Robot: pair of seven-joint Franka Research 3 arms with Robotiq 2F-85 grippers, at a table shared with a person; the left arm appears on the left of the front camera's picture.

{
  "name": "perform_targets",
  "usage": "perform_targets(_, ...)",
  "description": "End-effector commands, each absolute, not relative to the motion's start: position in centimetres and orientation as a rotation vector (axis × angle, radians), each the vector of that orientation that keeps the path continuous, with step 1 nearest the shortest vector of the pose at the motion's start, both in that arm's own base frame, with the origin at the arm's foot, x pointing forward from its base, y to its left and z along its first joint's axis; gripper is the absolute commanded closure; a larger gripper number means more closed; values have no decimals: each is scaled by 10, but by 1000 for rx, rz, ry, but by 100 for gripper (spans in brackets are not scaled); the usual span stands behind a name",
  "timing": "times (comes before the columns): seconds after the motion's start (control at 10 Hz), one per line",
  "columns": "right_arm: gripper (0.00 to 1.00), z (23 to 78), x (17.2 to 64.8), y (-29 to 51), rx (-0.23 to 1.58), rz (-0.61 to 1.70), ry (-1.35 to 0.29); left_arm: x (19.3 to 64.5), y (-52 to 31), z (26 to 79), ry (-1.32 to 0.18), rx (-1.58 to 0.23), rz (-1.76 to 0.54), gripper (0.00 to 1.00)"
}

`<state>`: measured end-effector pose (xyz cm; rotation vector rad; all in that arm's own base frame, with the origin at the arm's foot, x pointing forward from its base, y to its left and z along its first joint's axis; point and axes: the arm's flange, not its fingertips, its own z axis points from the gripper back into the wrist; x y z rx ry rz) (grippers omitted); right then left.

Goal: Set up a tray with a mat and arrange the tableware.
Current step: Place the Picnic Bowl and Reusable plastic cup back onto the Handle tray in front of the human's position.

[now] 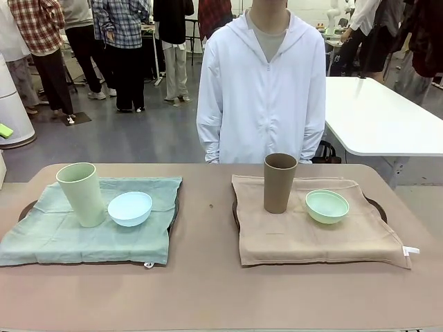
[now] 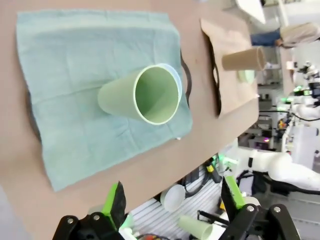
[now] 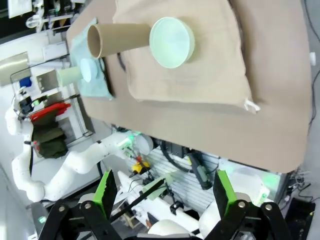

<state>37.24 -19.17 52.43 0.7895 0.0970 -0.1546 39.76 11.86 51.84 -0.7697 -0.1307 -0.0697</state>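
Note:
On the left, a green mat [image 1: 83, 232] covers a dark tray [image 1: 173, 216]; a pale green cup [image 1: 81, 194] stands on it beside a light blue bowl [image 1: 130, 208]. To the right, a tan mat [image 1: 311, 238] lies over a second tray [image 1: 377, 206] with a brown cup [image 1: 279, 182] and a mint green bowl [image 1: 327, 206]. My left gripper [image 2: 174, 200] hangs open high, away from the pale green cup [image 2: 145, 94]. My right gripper [image 3: 165, 192] is open too, high, away from the brown cup [image 3: 117, 39] and mint bowl [image 3: 172, 42]. Both hold nothing.
A person in a white hooded jacket [image 1: 261, 90] stands at the table's far edge, hands down. The brown tabletop [image 1: 208, 290] is bare between and in front of the trays. A white table [image 1: 381, 117] stands at the back right.

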Motion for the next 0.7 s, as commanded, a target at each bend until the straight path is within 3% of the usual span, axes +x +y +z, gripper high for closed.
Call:
perform_targets(0.0,0,520,372,-216,990,-138,191,402,141,515,-129,-852,-44,0)
perform_targets(0.3,0,491,318,-282,1197,-222,271,381,208,490,-64,-1024,-19,0)
perform_targets(0.6,0,478,279,-299,1321,-227,274,363,244,473,-114,-1177,9,0)
